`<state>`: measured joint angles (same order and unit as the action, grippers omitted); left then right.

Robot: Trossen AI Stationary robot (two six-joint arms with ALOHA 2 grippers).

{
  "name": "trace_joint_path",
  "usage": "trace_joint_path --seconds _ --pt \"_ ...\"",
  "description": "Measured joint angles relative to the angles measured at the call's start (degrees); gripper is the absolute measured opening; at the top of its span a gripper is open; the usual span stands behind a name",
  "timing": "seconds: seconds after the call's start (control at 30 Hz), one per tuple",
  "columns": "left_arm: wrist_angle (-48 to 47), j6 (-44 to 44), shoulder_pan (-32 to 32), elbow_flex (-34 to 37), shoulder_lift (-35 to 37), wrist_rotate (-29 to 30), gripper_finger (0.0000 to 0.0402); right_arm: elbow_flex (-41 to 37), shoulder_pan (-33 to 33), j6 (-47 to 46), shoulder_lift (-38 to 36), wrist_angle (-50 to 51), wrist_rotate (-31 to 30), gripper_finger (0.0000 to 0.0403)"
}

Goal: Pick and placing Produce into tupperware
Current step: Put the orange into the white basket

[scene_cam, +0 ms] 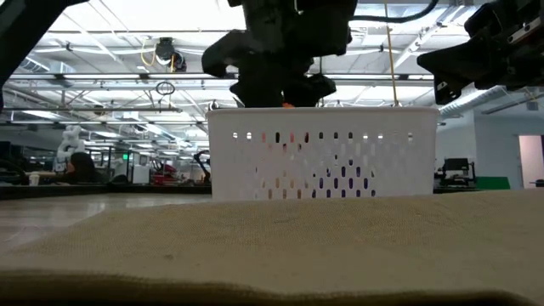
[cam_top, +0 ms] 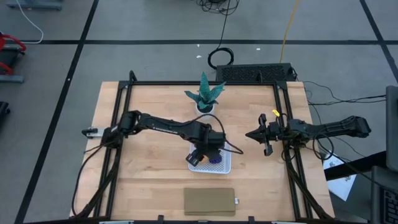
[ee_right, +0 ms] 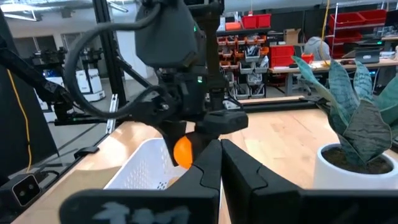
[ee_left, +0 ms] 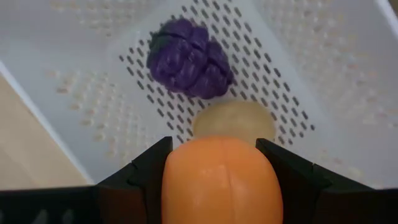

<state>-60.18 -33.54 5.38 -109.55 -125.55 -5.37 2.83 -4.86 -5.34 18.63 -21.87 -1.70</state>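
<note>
My left gripper (cam_top: 202,155) hangs over the white square tupperware (cam_top: 222,167), shut on the bright orange ball (ee_left: 219,183). The dark purple lump (ee_left: 189,59) and the tan-yellow oval (ee_left: 233,121) lie on the container's perforated base, the oval right under the ball. In the low view the orange ball (scene_cam: 289,105) shows just above the container's wall (scene_cam: 323,153). My right gripper (cam_top: 252,135) waits, shut, above the table's right side, pointing toward the left arm. My left gripper pinches the orange ball (ee_left: 217,186) between its two fingers (ee_left: 146,177), one on each side of the ball. The fingers come from above, pointing down into the container. The ball is lifted clear, above the oval and the base.
A green potted plant (cam_top: 205,96) stands at the table's far middle. A flat tan-brown pad (cam_top: 209,201) lies at the near edge, in front of the container. Bare wood lies to the left and right of the container.
</note>
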Motion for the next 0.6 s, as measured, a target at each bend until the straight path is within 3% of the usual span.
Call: trace_joint_path --seconds 0.6 --pt "-1.59 -5.59 0.01 -0.17 -1.29 0.99 0.0211 0.0 0.0 -0.7 0.59 -0.11 0.02 0.0"
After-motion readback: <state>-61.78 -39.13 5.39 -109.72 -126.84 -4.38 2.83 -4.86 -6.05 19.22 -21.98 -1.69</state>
